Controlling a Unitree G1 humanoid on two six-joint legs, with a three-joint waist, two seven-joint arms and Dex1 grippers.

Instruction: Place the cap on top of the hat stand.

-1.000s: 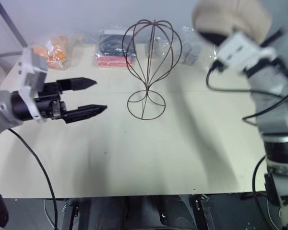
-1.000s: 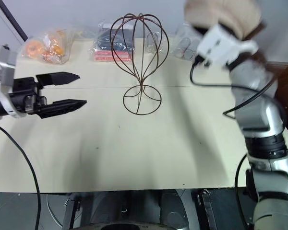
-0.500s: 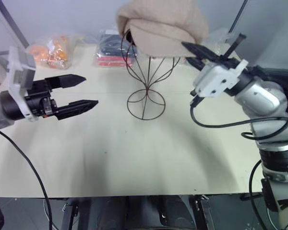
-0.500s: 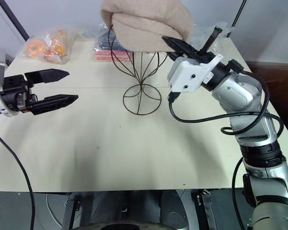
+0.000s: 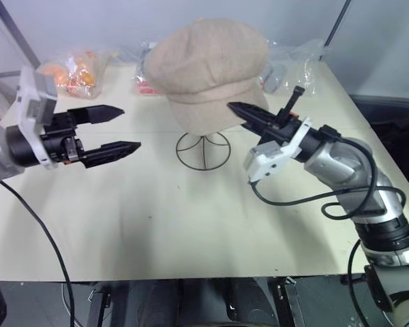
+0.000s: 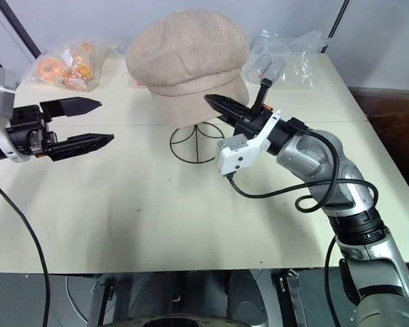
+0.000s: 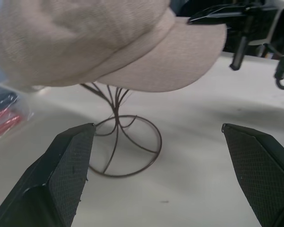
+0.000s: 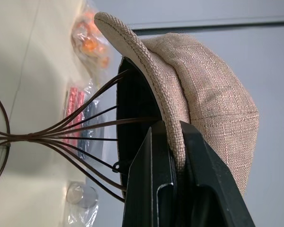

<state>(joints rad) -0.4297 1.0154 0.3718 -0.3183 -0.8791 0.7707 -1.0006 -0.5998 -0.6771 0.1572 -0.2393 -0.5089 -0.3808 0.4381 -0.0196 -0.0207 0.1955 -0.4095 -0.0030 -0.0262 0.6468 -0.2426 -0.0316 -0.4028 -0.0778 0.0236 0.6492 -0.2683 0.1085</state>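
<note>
I have the cap (image 5: pixel 208 75) sitting over the head cage of the hat stand (image 6: pixel 193 143), crown up and brim toward me, so I'd judge I'm at the seating step, with only the release left. My right gripper (image 5: pixel 240 112) is pinching the cap's edge band at the rim: the right wrist view shows the band clamped between the two black fingers (image 8: pixel 154 165), with the stand's curved wires running up inside the crown. My left gripper (image 5: pixel 126 129) hangs off to the left of the stand with its fingers spread wide, holding nothing (it is well apart from the cap).

Next I'd want to let go of the band and draw the right gripper back without dragging the fabric or tipping the light wire stand.

What I can't read well: the cage itself is covered by the cap, so I can't confirm the crown sits centred on it. It looks slightly tilted, though that may be the angle. The stand's round base on the table (image 5: pixel 191 225) seems flat. Bagged items at the far edge are too unclear to name.
</note>
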